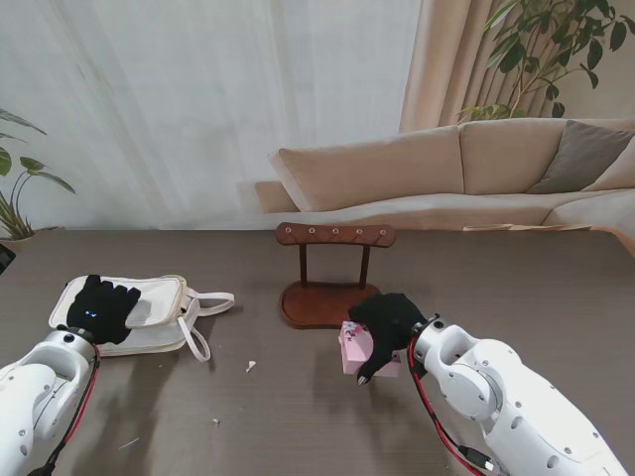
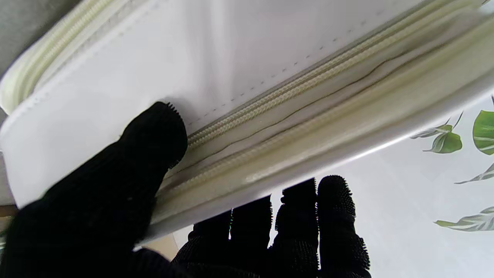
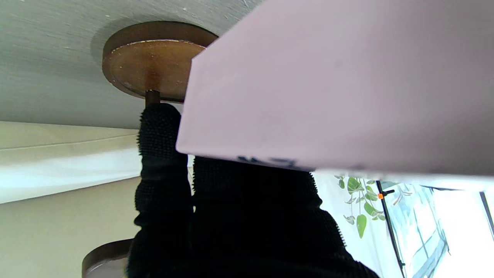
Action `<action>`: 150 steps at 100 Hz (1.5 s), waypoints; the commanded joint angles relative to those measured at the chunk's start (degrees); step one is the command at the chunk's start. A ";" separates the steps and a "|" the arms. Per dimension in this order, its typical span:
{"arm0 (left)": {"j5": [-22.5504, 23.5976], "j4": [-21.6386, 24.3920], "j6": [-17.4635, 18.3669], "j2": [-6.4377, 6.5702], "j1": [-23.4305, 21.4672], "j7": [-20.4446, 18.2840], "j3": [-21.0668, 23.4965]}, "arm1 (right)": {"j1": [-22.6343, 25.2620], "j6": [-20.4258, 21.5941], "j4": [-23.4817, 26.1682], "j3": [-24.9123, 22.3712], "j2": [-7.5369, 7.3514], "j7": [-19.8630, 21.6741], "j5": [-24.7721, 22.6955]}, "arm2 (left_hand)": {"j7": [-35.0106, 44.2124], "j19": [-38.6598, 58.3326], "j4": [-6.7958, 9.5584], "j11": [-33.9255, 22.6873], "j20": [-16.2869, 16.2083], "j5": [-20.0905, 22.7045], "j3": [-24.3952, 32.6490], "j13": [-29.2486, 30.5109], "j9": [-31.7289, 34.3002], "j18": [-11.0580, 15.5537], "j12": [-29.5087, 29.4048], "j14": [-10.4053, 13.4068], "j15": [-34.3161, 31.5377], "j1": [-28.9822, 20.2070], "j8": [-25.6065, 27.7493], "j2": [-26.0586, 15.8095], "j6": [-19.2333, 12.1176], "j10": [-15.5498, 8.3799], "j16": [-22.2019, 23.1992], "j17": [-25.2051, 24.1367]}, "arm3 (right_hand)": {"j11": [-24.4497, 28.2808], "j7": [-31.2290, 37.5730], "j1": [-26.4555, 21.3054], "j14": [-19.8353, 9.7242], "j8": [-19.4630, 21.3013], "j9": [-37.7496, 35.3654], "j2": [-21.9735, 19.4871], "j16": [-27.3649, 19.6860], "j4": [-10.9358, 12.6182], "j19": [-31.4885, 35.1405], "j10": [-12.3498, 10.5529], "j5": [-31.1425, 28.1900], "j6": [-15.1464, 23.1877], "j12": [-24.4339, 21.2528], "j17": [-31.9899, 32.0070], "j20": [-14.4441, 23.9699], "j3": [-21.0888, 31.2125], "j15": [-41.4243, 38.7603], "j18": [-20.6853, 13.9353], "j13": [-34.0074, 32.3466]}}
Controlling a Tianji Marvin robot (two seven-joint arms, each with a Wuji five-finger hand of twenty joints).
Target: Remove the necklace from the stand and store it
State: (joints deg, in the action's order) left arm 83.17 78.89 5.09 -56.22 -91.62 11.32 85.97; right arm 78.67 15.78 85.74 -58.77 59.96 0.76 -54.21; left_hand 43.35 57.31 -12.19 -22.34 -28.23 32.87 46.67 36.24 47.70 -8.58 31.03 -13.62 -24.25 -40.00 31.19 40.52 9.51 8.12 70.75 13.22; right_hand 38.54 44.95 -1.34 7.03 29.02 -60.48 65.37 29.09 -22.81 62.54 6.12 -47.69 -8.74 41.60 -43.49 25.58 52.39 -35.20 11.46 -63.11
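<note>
My right hand (image 1: 389,325) is gripping the pink box (image 1: 353,349), fingers curled over its top, just beside the wooden stand (image 1: 330,268) base. My left hand (image 1: 100,306) is pinching the white zippered bag (image 1: 149,307), thumb on one face, fingers (image 2: 335,216) on the other. I am not making out the necklace anywhere; the stand's bar is showing bare.

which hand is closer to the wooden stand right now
Right. The right hand rests on the pink box just beside the wooden stand base; the left hand lies on the white bag, far left.
</note>
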 commanded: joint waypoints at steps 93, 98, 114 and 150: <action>-5.90 7.00 16.88 -1.04 -3.52 3.72 4.35 | -1.43 -0.29 -2.35 0.90 0.40 -0.24 1.09 | 34.85 8.42 2.63 4.86 2.40 14.73 10.26 22.76 24.75 -7.75 25.90 -5.60 -5.10 -13.17 -8.05 7.72 0.72 -1.38 4.64 19.67 | 5.29 26.81 -24.22 -1.29 3.97 -6.53 -4.29 1.89 2.55 1.96 -8.01 -7.58 17.53 4.78 12.36 -1.45 25.71 -3.64 -0.10 -4.12; -6.06 8.00 17.73 -1.10 -4.05 3.30 4.40 | -1.48 -0.31 -2.47 0.90 0.41 -0.32 1.13 | 34.86 8.39 2.59 4.85 2.42 14.74 10.22 22.79 24.84 -7.79 25.93 -5.61 -5.02 -13.13 -8.07 7.74 0.72 -1.41 4.69 19.56 | 5.27 26.81 -24.21 -1.23 3.97 -6.52 -4.33 1.90 2.56 1.97 -8.07 -7.58 17.53 4.78 12.36 -1.46 25.70 -3.65 -0.14 -4.12; -6.64 10.65 19.77 -1.34 -5.44 2.59 3.78 | -1.64 -0.41 -2.89 0.73 0.46 -0.53 1.31 | 34.89 8.36 2.48 4.92 2.44 14.73 10.08 22.83 24.84 -7.73 26.03 -5.60 -4.67 -13.16 -8.11 7.64 0.72 -1.16 4.64 19.35 | 5.29 26.81 -24.29 -1.26 3.97 -6.57 -4.25 1.89 2.57 1.98 -7.96 -7.59 17.46 4.78 12.31 -1.47 25.71 -3.63 -0.15 -4.14; -5.91 15.54 23.62 -1.32 -8.87 1.22 3.19 | -1.88 -0.61 -3.45 0.62 0.57 -1.05 1.51 | 34.75 8.36 2.58 4.98 2.37 15.47 10.43 22.93 25.17 -7.64 26.11 -5.55 -4.68 -13.21 -8.44 8.52 0.82 -0.62 5.28 19.33 | 5.31 26.82 -24.25 -1.14 3.97 -6.60 -4.17 1.89 2.54 1.98 -7.86 -7.65 17.39 4.78 12.29 -1.49 25.72 -3.64 -0.12 -4.13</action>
State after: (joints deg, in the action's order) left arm 77.18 93.28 27.98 -57.12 -99.53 13.91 89.04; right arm 76.86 15.26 82.26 -58.29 60.32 -0.86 -52.68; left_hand 73.64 63.83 -12.59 -17.17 -26.80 46.44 52.68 57.07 70.57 -15.33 56.36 -16.70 -29.68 -48.91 21.86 47.69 10.78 8.71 74.90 32.78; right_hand 38.54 44.95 -1.34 7.03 29.02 -60.48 65.37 29.09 -22.80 62.54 6.12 -47.69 -8.74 41.62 -43.49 25.58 52.39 -35.20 11.46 -63.11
